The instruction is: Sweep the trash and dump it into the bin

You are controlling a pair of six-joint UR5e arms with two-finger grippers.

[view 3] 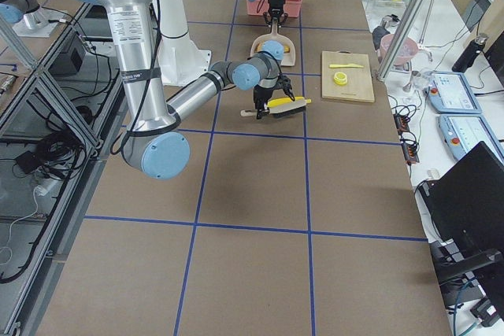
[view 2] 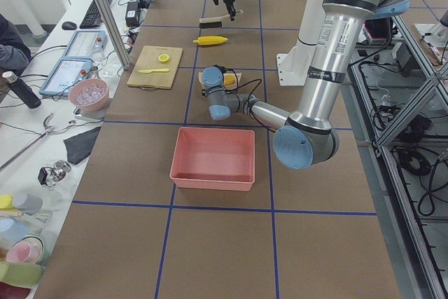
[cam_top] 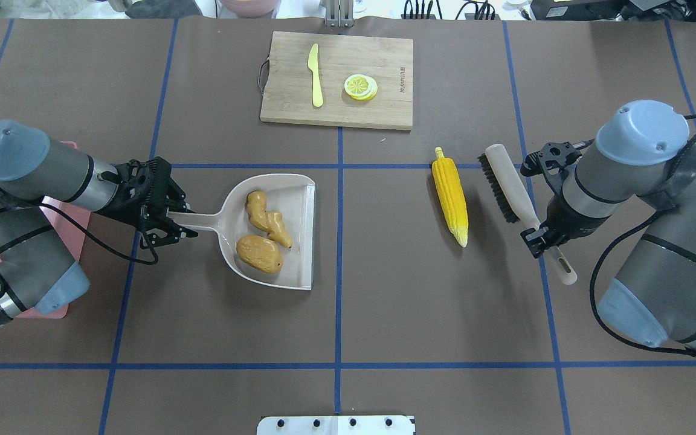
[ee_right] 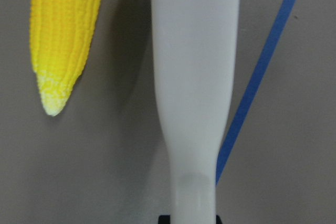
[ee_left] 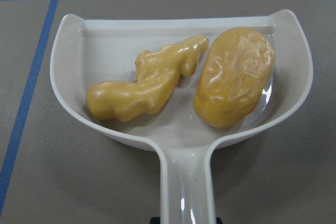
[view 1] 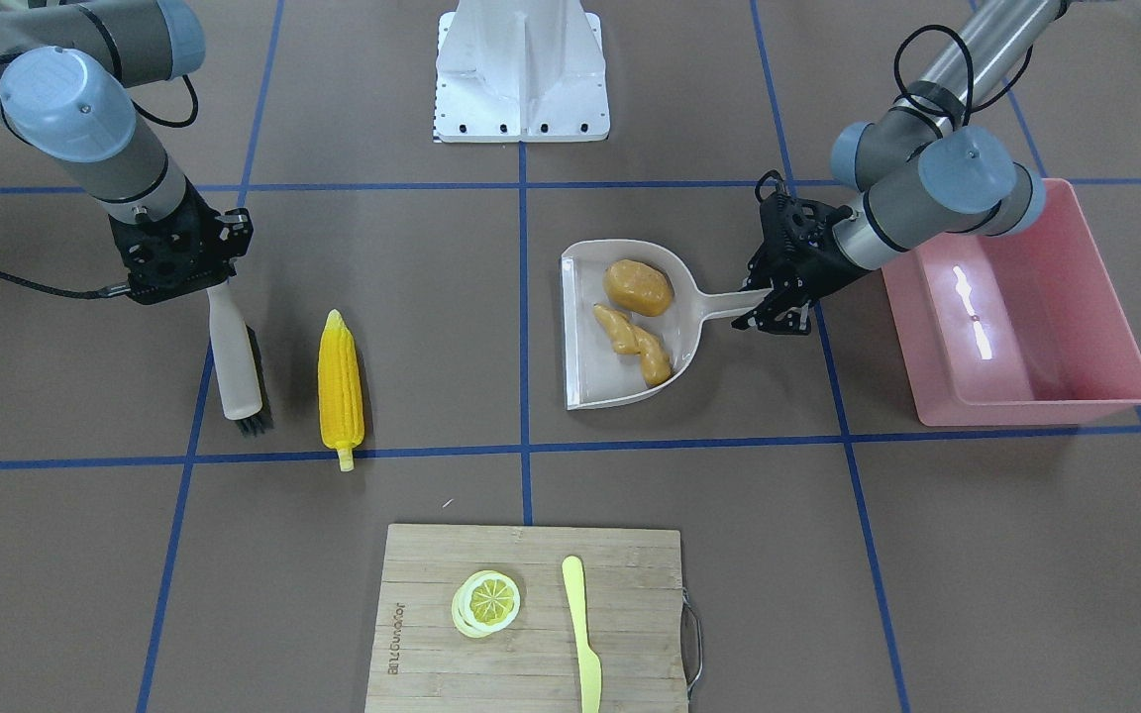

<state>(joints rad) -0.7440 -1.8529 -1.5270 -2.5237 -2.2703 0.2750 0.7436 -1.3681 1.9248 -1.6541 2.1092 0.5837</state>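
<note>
My left gripper (cam_top: pixel 170 220) is shut on the handle of the beige dustpan (cam_top: pixel 290 199), which lies flat on the table. The tan ginger root (cam_top: pixel 268 219) and the brown-orange potato (cam_top: pixel 258 254) lie inside the pan, as the left wrist view also shows (ee_left: pixel 142 87). My right gripper (cam_top: pixel 541 232) is shut on the handle of a white brush (cam_top: pixel 508 187) with black bristles. The yellow corn cob (cam_top: pixel 451 194) lies on the table just beside the bristles, apart from the pan. The pink bin (view 1: pixel 1026 411) stands empty behind my left arm.
A wooden cutting board (cam_top: pixel 378 60) at the far middle carries a lemon slice (cam_top: pixel 360 86) and a pale yellow knife (cam_top: pixel 315 75). The robot's white base (view 1: pixel 521 69) stands at the near edge. Blue tape lines cross the brown table.
</note>
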